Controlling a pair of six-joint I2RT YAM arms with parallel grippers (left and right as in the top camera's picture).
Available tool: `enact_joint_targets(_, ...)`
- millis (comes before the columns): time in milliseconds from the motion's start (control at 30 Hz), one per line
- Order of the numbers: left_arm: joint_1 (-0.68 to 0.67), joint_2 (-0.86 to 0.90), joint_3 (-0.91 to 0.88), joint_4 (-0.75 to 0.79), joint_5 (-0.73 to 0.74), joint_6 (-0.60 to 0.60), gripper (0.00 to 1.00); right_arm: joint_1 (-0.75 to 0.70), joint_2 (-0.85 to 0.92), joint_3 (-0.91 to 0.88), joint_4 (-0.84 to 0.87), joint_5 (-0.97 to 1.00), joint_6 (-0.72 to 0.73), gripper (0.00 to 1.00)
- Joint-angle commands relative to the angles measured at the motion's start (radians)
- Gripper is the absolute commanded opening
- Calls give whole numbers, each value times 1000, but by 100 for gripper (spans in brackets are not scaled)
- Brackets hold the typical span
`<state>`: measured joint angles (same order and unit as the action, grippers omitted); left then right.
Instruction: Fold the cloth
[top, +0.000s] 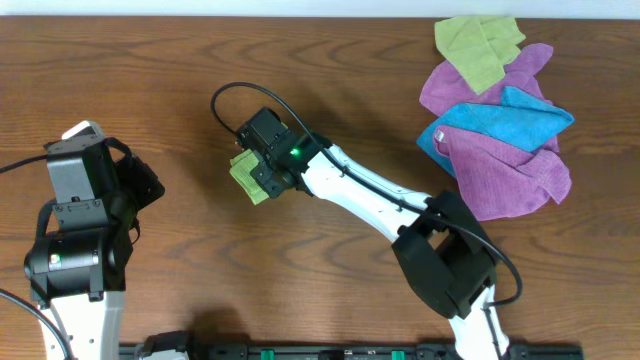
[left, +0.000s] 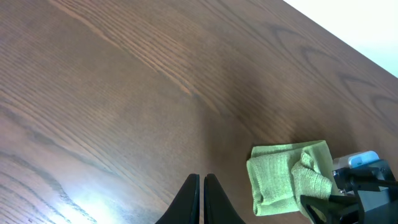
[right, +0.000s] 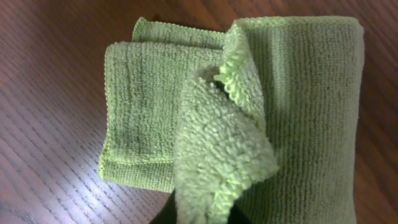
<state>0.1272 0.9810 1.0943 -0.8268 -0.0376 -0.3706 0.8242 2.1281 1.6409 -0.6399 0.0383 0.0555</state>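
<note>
The lime-green cloth (top: 244, 178) lies folded into a small thick pad on the wooden table (top: 150, 80), well to the left of the heap of olive, purple and blue cloths (top: 495, 120) and nearer the arms' bases than it, with one fuzzy corner flap lifted off its top layer. The right gripper (top: 265, 172) sits directly over that pad, its fingers drawn narrow and pinching the raised flap. The left gripper (left: 203, 198) is much farther left of the heap, apart from the cloth, fingers pressed together on nothing above bare wood.
</note>
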Motion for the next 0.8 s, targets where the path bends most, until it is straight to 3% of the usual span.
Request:
enact_joint_targets(0,4,-4,8,1,-14,-15,6,18,-14,15,6,10,-12,4)
enact_joint_targets(67,4,-4,8,1,-14,-15,6,24,-14,15,14,5,-12,5)
enact_joint_targets(133,4,-4,8,4,-15,-15,6,33,-14,15,32,-63,-13,24)
enact_joint_targets(200,4,-4,8,6,-15,-15,6,43,-14,15,48,-135,-13,32)
enact_joint_targets(233,4,-4,8,9,-15,-15,6,48,-14,15,52,-159,-13,41)
enact_joint_targets(267,4,-4,8,12,-15,-15,6,54,-14,15,50,-160,-12,57)
enact_joint_targets(300,4,-4,8,14,-15,-15,6,55,-14,15,47,-159,-13,61)
enact_joint_targets(633,4,10,0,-1,-18,13,6,-1,-76,17,38,-106,10,55)
enact_joint_targets(667,4,24,-16,-5,-14,19,13,-11,-120,20,37,-58,10,57)
enact_joint_targets(700,4,35,-28,-5,8,24,32,-14,-147,21,34,-22,10,61)
enact_joint_targets(767,4,61,-53,-7,108,71,53,-26,-228,21,11,98,6,72)
